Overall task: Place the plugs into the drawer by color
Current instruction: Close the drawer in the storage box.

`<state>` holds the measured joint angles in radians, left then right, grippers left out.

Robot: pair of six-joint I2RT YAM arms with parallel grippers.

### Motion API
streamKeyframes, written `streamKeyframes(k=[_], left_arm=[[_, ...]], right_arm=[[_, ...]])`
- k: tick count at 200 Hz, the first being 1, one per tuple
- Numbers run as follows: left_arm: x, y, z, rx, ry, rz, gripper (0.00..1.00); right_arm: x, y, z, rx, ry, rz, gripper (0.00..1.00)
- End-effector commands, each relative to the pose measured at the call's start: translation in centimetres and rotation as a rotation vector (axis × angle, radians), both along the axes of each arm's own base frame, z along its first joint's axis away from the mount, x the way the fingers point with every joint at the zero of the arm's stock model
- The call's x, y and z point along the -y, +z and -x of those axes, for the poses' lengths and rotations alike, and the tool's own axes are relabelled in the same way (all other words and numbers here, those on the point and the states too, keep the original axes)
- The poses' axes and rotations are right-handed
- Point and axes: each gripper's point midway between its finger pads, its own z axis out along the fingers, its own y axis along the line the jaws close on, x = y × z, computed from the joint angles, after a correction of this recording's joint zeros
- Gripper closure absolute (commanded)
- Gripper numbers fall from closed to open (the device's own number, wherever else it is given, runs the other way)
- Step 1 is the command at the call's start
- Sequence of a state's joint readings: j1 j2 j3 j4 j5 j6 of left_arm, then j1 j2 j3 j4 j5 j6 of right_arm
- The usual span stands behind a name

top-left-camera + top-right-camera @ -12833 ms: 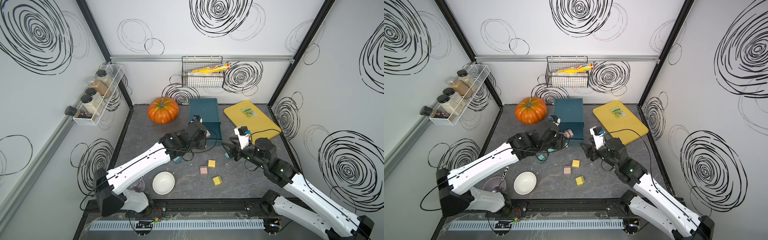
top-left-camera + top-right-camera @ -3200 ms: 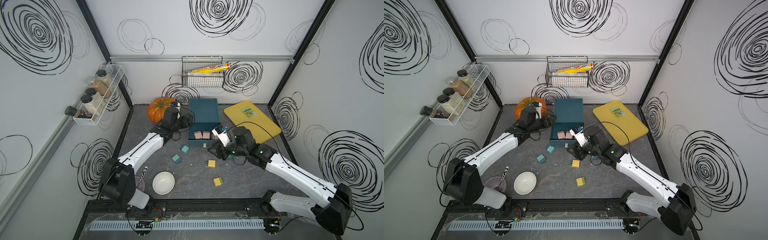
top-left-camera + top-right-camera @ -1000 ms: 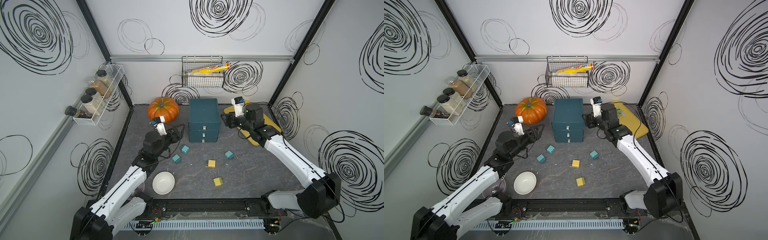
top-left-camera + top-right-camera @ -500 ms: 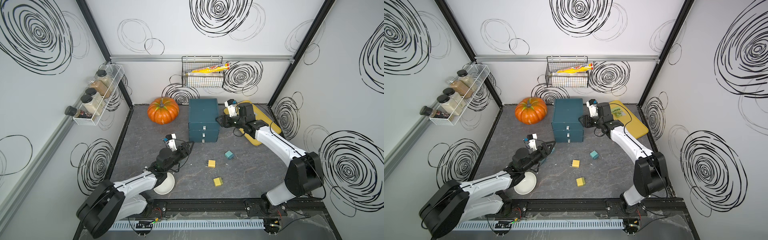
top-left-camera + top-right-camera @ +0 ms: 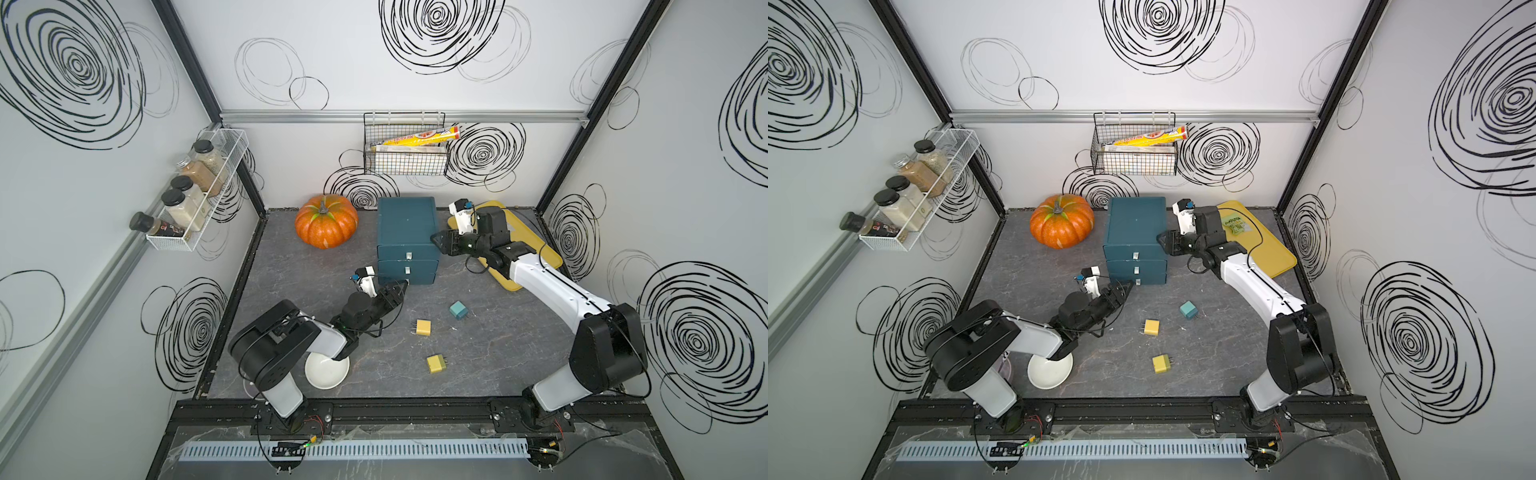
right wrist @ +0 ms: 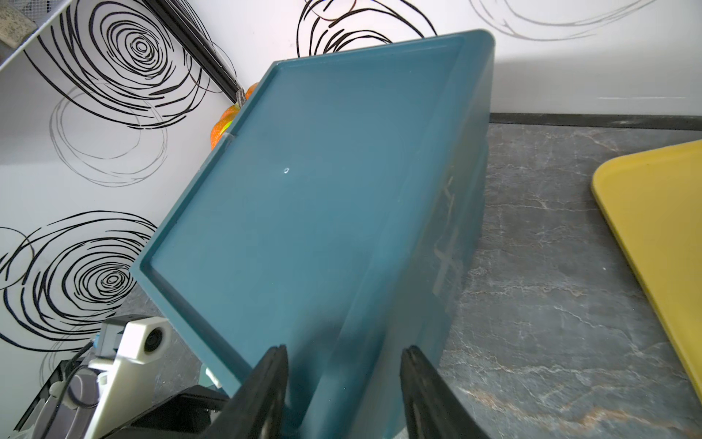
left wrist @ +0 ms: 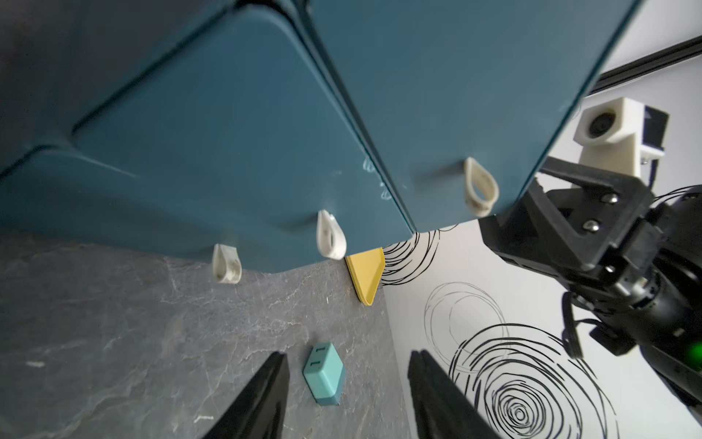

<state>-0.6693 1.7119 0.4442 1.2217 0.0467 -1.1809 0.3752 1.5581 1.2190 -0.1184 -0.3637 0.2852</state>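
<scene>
In both top views the drawer [image 5: 407, 232] stands at the far middle of the counter [image 5: 291, 286], and its three fronts are shut. The left gripper [image 5: 400, 286] lies low, just beside the lowest front. The right gripper [image 5: 435, 242] is at the drawer's upper right edge. Three plugs lie on the counter nearer than the drawer: a teal plug [image 5: 457, 309], a yellow plug [image 5: 424, 327] and, nearest, a second yellow plug [image 5: 435, 363]. A white bowl [image 5: 328, 372] is partly under the left arm. A pumpkin [image 5: 326, 226] sits left of the drawer and a yellow tray [image 5: 548, 257] right of it.

In the left wrist view the jaws are spread and hold nothing. The teal plug [image 7: 324, 380] lies on the counter beyond them, touching neither. Three white handles [image 7: 330, 235] show on the fronts.

In the right wrist view the jaws are spread, with the drawer's [image 6: 323, 190] top edge between them. Whether they touch it I cannot tell for sure.
</scene>
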Motion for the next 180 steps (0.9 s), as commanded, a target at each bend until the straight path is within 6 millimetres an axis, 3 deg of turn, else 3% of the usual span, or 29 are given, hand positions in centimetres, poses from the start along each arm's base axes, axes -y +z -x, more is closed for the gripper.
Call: streamKeyframes(k=[1, 14, 36, 94, 180], left_arm=[[0.3, 3.4, -1.7, 0.117, 0.042, 0.078, 0.44], [1.1, 1.8, -2.6, 0.065, 0.038, 0.008, 0.44], [1.0, 1.9, -2.9, 0.088, 0.050, 0.033, 0.44], [1.0, -0.8, -4.9, 0.043, 0.058, 0.033, 0.46], [1.9, 0.0, -6.3, 0.069, 0.048, 0.048, 0.52]], right_arm=[[0.6, -2.2, 0.6, -0.055, -0.011, 0.040, 0.48], [0.5, -2.6, 0.6, -0.062, -0.005, 0.036, 0.48], [0.1, -3.2, 0.7, -0.080, 0.010, 0.032, 0.49], [0.7, -3.4, 0.7, -0.089, -0.009, 0.058, 0.49], [0.4, -3.8, 1.1, -0.096, 0.006, 0.044, 0.49]])
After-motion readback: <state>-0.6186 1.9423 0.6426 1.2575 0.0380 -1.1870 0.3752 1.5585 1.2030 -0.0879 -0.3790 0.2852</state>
